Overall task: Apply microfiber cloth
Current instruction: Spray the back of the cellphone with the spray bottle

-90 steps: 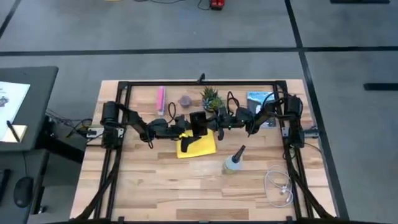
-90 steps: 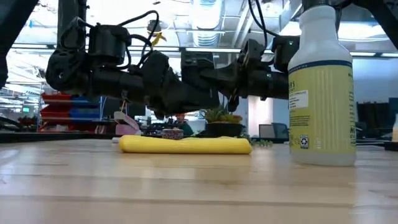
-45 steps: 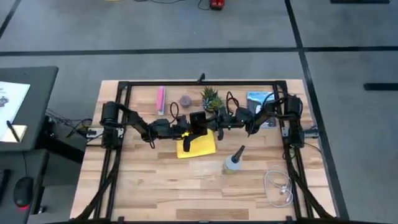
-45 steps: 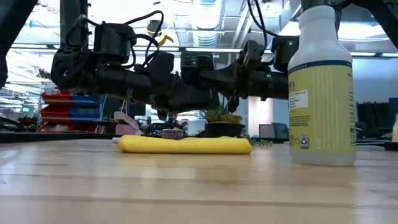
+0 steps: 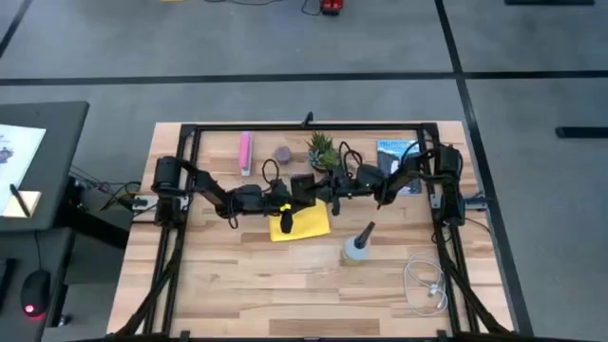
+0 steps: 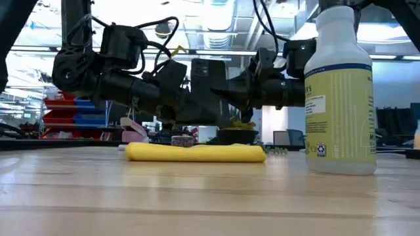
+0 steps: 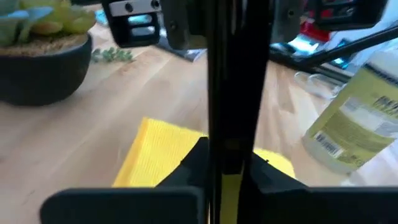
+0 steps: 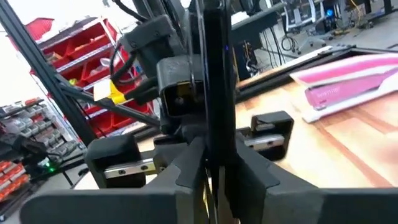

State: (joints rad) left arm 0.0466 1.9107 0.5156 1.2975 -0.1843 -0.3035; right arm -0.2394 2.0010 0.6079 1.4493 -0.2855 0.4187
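The high view shows me both grippers meeting at a black phone [image 5: 302,187] above the yellow microfiber cloth [image 5: 302,224], which lies flat mid-table, I think ready for wiping. In the left wrist view my left gripper [image 7: 227,168] pinches the phone's thin edge over the cloth. In the right wrist view my right gripper [image 8: 214,168] clamps the other edge to keep it steady.

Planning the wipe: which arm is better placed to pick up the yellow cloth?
Left, probably: the left gripper hangs over the microfiber cloth; the right gripper, gripping the black phone, sits past its far edge.
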